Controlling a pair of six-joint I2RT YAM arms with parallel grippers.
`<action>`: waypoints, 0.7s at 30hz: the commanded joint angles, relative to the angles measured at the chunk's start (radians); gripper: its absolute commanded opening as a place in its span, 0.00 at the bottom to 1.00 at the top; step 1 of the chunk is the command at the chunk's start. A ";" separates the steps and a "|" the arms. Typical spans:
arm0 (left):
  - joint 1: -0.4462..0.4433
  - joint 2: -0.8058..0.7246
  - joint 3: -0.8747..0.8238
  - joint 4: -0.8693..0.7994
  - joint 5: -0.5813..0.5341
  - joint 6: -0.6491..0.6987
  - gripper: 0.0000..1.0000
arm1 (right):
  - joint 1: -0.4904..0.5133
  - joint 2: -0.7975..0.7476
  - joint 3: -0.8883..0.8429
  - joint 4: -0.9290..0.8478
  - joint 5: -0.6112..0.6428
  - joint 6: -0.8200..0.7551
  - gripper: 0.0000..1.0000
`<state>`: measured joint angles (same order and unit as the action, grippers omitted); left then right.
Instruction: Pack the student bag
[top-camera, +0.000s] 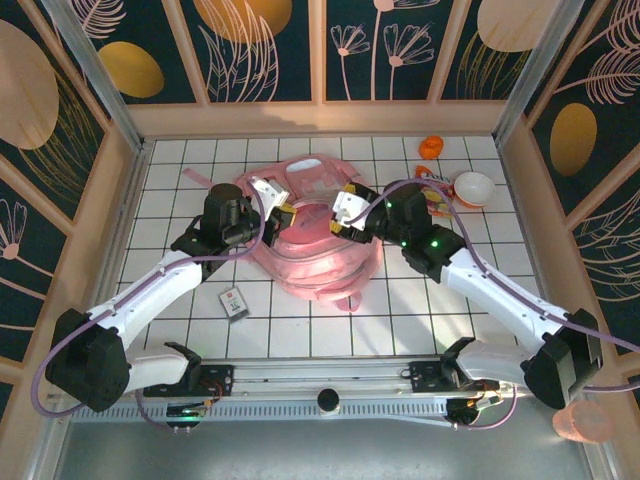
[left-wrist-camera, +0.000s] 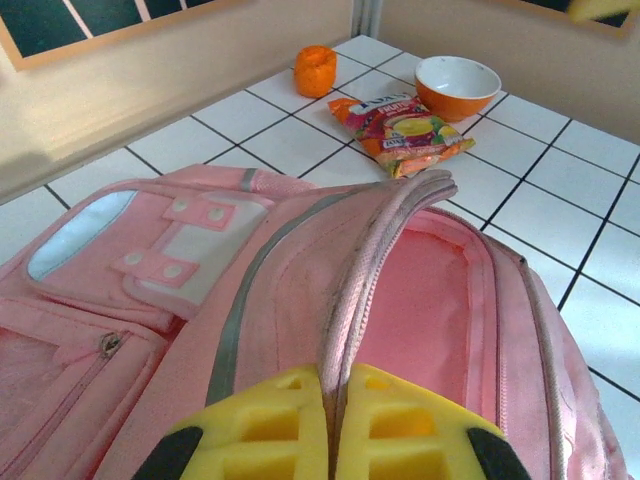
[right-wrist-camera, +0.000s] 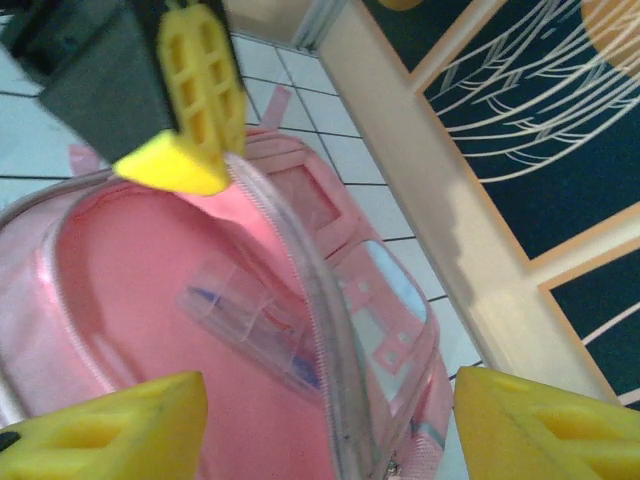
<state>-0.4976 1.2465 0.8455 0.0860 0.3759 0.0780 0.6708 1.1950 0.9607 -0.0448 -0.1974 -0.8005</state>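
The student bag (top-camera: 310, 250) is a large pale pink backpack lying mid-table with its main compartment unzipped. My left gripper (top-camera: 280, 208) is shut on the bag's zip rim (left-wrist-camera: 375, 250) and holds that edge up; in the left wrist view its tips (left-wrist-camera: 335, 375) pinch the rim. My right gripper (top-camera: 342, 218) hangs over the opening. In the right wrist view it (right-wrist-camera: 325, 410) stands open, a finger on each side of the rim, touching nothing. A clear pencil case (right-wrist-camera: 250, 325) lies inside the bag (right-wrist-camera: 130, 260). The left gripper's yellow fingers (right-wrist-camera: 200, 90) show at the top.
Beyond the bag on the right lie a snack packet (left-wrist-camera: 400, 125), an orange-and-white bowl (left-wrist-camera: 457, 85) and a small orange object (left-wrist-camera: 315, 70). A small card-like box (top-camera: 233, 302) lies on the tiles front left. Low walls enclose the table.
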 joint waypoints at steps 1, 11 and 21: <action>-0.004 -0.050 0.021 0.104 0.092 0.040 0.00 | -0.042 0.080 0.048 0.030 -0.085 0.039 0.67; -0.004 -0.069 0.005 0.097 0.108 0.005 0.00 | -0.085 0.345 0.280 -0.124 -0.321 0.003 0.29; 0.006 -0.102 0.034 -0.113 -0.324 -0.382 0.67 | -0.117 0.364 0.303 0.008 -0.054 0.369 0.00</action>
<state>-0.4984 1.1687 0.8463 0.0620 0.2455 -0.1139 0.5735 1.5646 1.2354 -0.1478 -0.4133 -0.6285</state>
